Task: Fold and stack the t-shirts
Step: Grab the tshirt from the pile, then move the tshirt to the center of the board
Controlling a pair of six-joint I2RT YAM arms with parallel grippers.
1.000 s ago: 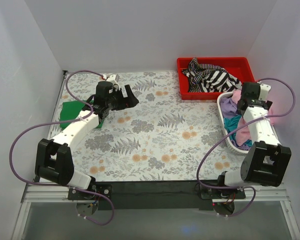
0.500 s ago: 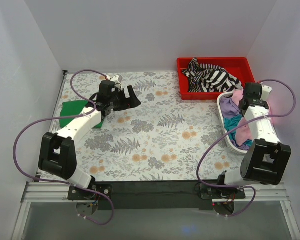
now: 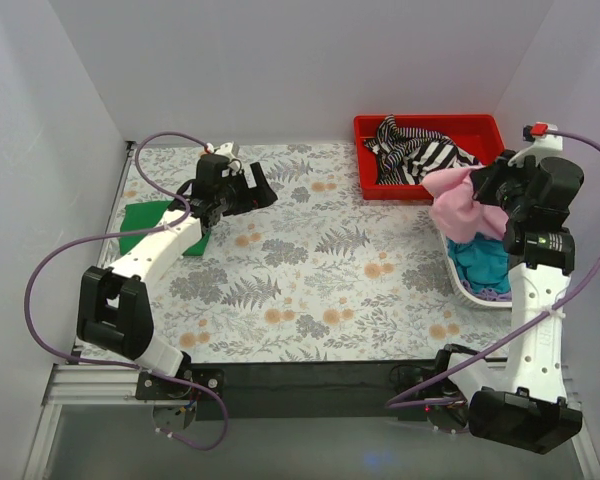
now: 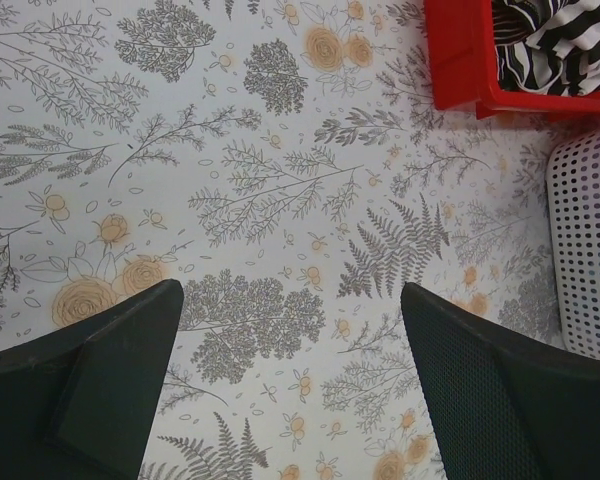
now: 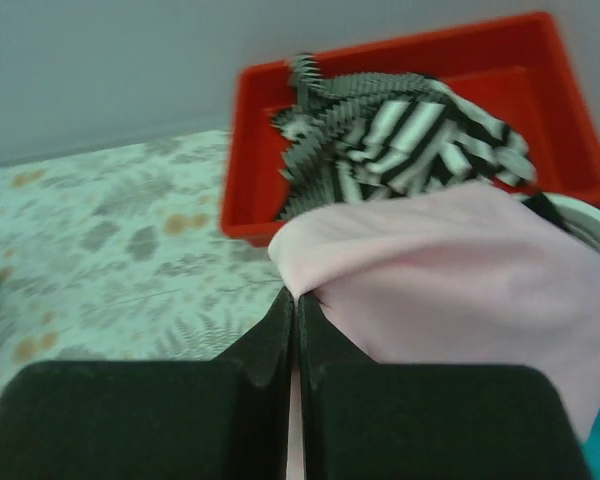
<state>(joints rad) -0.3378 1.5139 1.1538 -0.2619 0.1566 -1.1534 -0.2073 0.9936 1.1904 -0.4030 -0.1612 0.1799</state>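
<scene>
**Pink shirt pinched: light, limp cloth**

The green t-shirt (image 3: pixel 145 222) lies far left. Near it my left gripper (image 4: pixel 290 380) gapes, empty. My right gripper (image 5: pixel 294 305) pinches the pink t-shirt (image 3: pixel 460 205) above the white basket (image 3: pixel 458 290). It sags softly, so I'd take the shoulders, though which edge I hold is unclear.

Left end effector (image 4: pixel 290 300) spread wide over floral table (image 4: pixel 230 150), red bin (image 4: pixel 460 70), striped cloth (image 4: pixel 570 40), perhaps a shirt, white basket (image 4: pixel 590 260)

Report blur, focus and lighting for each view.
Top external: sharp, evenly lit, no glare. Left wrist: floral tablecloth crisp under flat, even light. Right wrist: smeared throughout, with the striped t-shirt and red bin blurred and the pink t-shirt nearly featureless.
</scene>
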